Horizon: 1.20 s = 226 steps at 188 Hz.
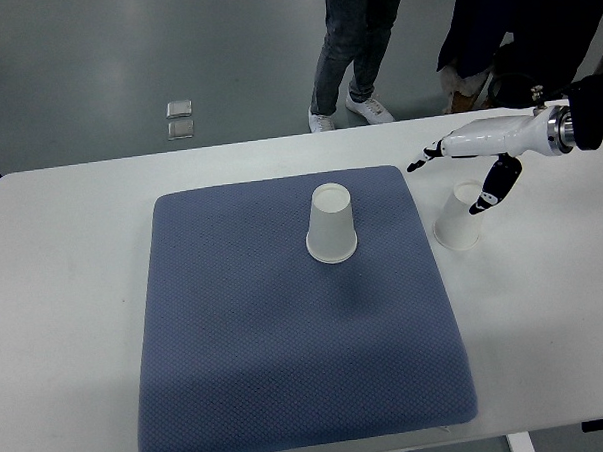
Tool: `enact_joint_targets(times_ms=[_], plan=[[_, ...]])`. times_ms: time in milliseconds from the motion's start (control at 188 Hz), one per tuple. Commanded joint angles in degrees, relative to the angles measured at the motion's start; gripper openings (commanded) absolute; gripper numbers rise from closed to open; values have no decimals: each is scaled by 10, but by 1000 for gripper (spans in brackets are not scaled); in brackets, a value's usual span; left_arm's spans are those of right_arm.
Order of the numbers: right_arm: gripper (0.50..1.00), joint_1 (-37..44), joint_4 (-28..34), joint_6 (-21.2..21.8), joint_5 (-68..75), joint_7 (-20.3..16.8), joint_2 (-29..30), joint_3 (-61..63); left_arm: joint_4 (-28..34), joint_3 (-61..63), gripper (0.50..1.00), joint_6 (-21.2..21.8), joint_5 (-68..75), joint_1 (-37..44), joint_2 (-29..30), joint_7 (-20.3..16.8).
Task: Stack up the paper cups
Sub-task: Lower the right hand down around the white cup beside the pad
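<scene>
Just below the open, empty right robot hand [469, 169] stands a paper cup [459, 217], untouched.

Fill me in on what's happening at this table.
A robot is set to stack paper cups. Its right hand reaches in from the right edge with fingers spread, hovering just above an upside-down paper cup on the bare white table. It holds nothing yet. A second upside-down cup stands on the blue mat, so the two are not stacked. The left arm is out of view. People stand beyond the table's far edge.
</scene>
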Motion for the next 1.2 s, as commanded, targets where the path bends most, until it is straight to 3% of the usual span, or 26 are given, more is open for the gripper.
enact_joint_targets(times_ms=[0,287,1195], plan=[[911,-13,-4,-14,-16,0,5,0,0,0,1000,0,0,0,0,0],[909,-58,-54,-71,-72,-1,28,0,-1,0,1000,0,0,0,0,0],[897,-96,-125,-112,-96,-1,79,0,0,0,1000,0,0,0,0,0]])
